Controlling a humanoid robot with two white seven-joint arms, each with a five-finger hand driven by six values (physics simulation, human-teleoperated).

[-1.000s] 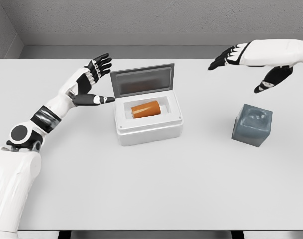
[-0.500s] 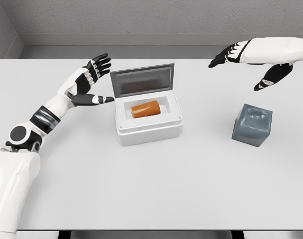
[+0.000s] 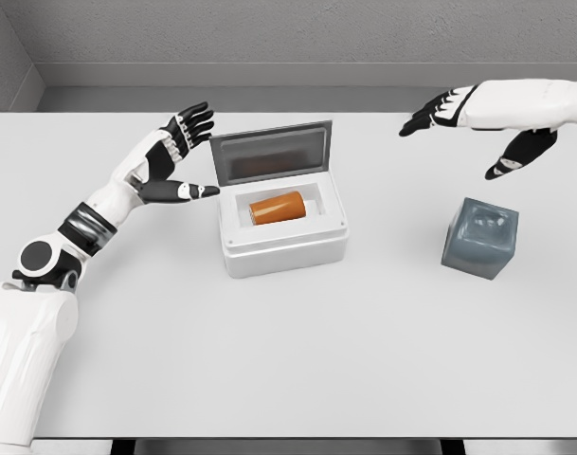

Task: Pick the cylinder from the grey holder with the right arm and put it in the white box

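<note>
While the orange cylinder [image 3: 277, 208] is lying inside the white box [image 3: 284, 239], it is looking rigid, smooth, probably light, best gripped across its middle; right hand [image 3: 477, 128] is hovering with fingers spread, holding nothing.

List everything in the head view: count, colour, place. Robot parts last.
table: 1, light grey, fills most of the view
white box: 1, white with a grey-lined lid standing open at the back, centre of the table
cylinder: 1, orange, lying on its side inside the white box
grey holder: 1, dark grey block, right side of the table, nothing in its top
wall: grey, behind the table
left hand: 1, white and black, fingers spread, holding nothing, just left of the box lid
right hand: 1, white and black, fingers spread, holding nothing, above and behind the grey holder
</note>
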